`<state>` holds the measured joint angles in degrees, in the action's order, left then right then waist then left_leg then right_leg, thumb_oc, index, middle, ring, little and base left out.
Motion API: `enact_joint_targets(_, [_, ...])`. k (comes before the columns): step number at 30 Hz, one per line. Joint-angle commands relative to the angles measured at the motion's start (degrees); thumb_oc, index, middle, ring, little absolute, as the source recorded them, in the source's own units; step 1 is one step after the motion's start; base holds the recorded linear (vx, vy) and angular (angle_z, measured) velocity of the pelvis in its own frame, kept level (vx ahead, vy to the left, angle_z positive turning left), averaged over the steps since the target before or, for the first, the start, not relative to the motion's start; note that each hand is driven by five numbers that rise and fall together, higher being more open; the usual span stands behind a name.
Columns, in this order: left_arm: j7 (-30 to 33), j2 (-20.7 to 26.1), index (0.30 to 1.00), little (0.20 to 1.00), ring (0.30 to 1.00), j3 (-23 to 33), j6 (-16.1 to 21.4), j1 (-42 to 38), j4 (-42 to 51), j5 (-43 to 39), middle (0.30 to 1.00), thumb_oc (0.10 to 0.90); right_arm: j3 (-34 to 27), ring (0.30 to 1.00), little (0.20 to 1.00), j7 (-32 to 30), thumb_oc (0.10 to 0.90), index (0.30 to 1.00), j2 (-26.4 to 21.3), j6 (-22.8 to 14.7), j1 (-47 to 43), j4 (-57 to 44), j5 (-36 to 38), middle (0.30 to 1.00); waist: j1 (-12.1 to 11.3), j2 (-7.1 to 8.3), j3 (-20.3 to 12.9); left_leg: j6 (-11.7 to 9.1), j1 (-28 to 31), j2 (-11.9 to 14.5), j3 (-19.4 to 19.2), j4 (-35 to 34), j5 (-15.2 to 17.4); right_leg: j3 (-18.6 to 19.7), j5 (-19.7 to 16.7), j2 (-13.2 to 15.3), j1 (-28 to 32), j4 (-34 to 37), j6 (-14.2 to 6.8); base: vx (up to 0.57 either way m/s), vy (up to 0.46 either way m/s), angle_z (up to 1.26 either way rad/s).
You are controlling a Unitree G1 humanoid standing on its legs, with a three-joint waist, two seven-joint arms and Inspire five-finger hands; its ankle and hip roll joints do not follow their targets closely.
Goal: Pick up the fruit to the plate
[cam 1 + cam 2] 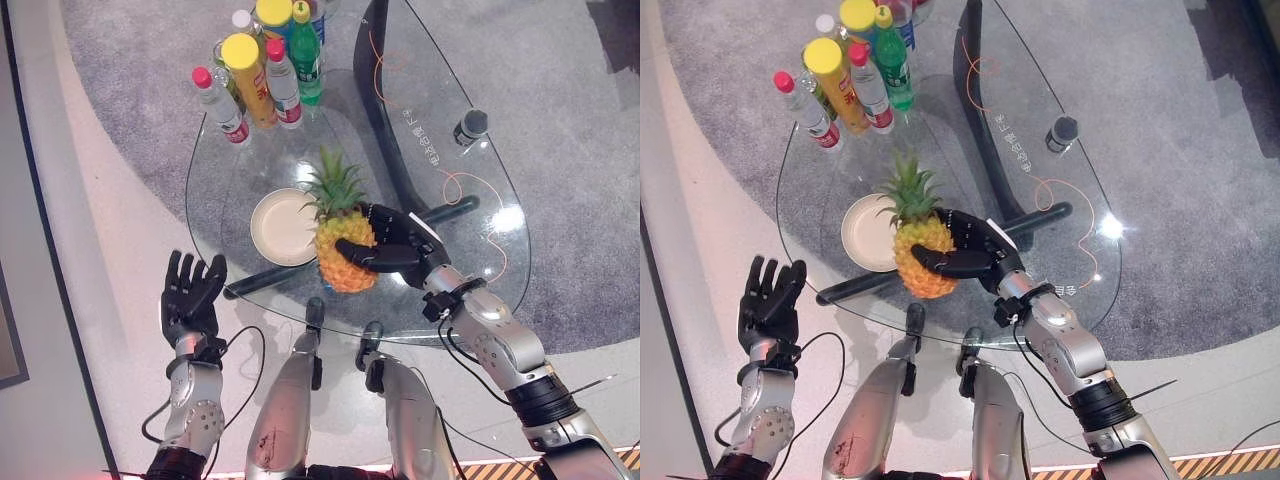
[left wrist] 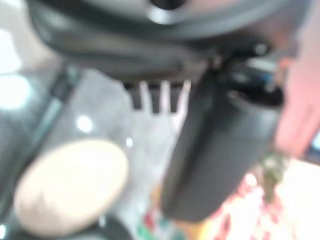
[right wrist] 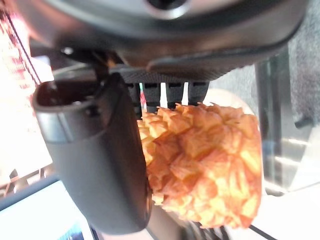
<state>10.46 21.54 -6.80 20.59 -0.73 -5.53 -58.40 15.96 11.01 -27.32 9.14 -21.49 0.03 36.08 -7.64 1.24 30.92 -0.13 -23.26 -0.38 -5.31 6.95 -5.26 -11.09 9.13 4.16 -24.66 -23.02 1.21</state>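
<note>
Right arm comes in from lower right, forearm angled up toward the middle of the glass bench. Right hand wraps a pineapple: thumb across the near side of the fruit's body, fingers curled round its far side (the right wrist view confirms thumb and fingers pressed to the rind).

Left arm low at the lower left, forearm roughly upright. Left hand beside the bench edge, fingers straight and slightly spread, holding nothing, palm facing inward.
</note>
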Motion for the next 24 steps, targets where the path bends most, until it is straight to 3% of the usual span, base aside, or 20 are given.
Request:
enact_joint_targets(1, [-10.11, 3.80, 0.900, 0.900, 0.900, -2.34, -2.92, 0.04, 10.41, -0.25, 0.900, 0.800, -0.72, 0.300, 0.200, 3.04, 0.100, 0.300, -1.22, -8.69, -3.12, -12.44, 1.75, 0.300, 0.77, -0.13, -1.13, 2.41, 0.32, -0.39, -2.59, 10.80, 6.12, -5.62, -10.33, 3.81, 4.32, 7.49, -3.13, 0.00, 0.000, 0.00])
enact_joint_targets(8, [-20.37, 8.80, 0.900, 0.900, 0.900, -6.38, -7.66, -2.58, 17.85, -9.29, 0.900, 0.800, 1.24, 0.300, 0.200, 2.54, 0.100, 0.300, -2.60, -10.10, -1.07, -13.69, -1.24, 0.300, 1.47, -0.47, -1.13, 2.93, -0.69, -0.95, -2.67, 11.50, 6.26, -5.34, -11.07, 4.13, 3.72, 7.88, -3.36, 0.00, 0.000, 0.00])
enact_joint_targets(13, [-26.59, 9.34, 0.900, 0.900, 0.900, -6.96, -10.68, -2.84, 19.96, -14.19, 0.900, 0.800, 2.92, 0.300, 0.200, 3.75, 0.100, 0.300, -3.03, -9.83, 0.57, -14.17, -3.05, 0.300, 1.67, -0.60, -1.13, 2.98, -1.28, -1.29, -2.49, 11.87, 6.34, -4.94, -11.22, 4.30, 3.30, 8.03, -3.34, 0.00, 0.000, 0.00])
enact_joint_targets(18, [-28.46, 10.00, 0.900, 0.900, 0.900, -9.01, -14.50, -3.55, 20.83, -16.11, 0.900, 0.800, 5.48, 0.300, 0.200, 2.87, 0.100, 0.300, -2.70, -11.00, 0.79, -15.03, -3.61, 0.300, 1.68, -0.71, -1.13, 3.39, -1.95, -2.08, -1.85, 12.53, 6.50, -4.25, -11.61, 4.42, 2.45, 7.59, -3.53, 0.01, 0.000, 0.01])
enact_joint_targets(24, [-28.58, 9.55, 0.900, 0.900, 0.900, -9.25, -14.22, -3.30, 21.12, -17.31, 0.900, 0.800, 7.16, 0.300, 0.200, 4.70, 0.100, 0.300, -2.68, -8.67, 1.25, -16.06, -5.11, 0.300, 1.86, -1.13, -1.13, 3.62, -2.21, -2.42, -1.70, 12.31, 6.30, -3.34, -11.60, 4.14, 1.86, 7.45, -3.52, 0.01, 0.020, 0.05])
